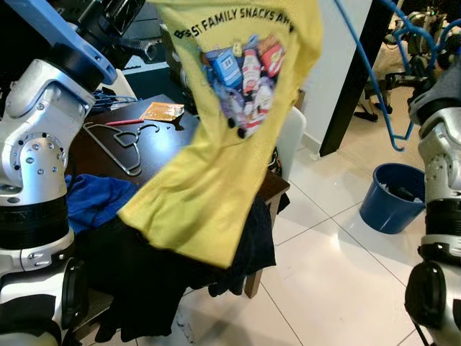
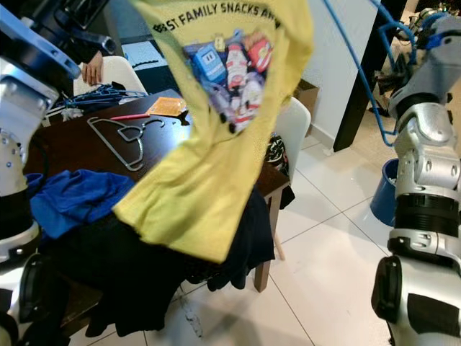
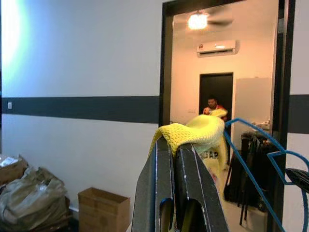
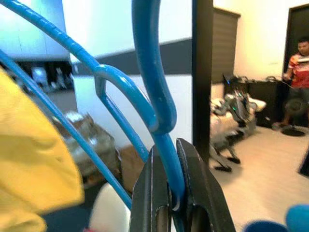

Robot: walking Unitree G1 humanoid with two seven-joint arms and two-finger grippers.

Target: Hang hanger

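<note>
1. Fingers of my right gripper are pressed together on the blue hanger, its plastic bar pinched between them near the hook's curve; the rest of its frame arcs away toward my left.
2. My left gripper is clamped on a fold of the yellow T-shirt, the mesh cloth bunched over the fingertips.
3. The shirt hangs in the air between my raised arms, printed side facing me, its hem dropping in front of the dark wooden table.
4. On that table lie a grey wire hanger, an orange packet and a crumpled blue cloth; dark garments drape over its near edge.
5. A white chair stands just behind the shirt.
6. A blue bucket sits on the tiled floor to my right.
7. Farther off, a person in a red top stands beyond the doorway.
</note>
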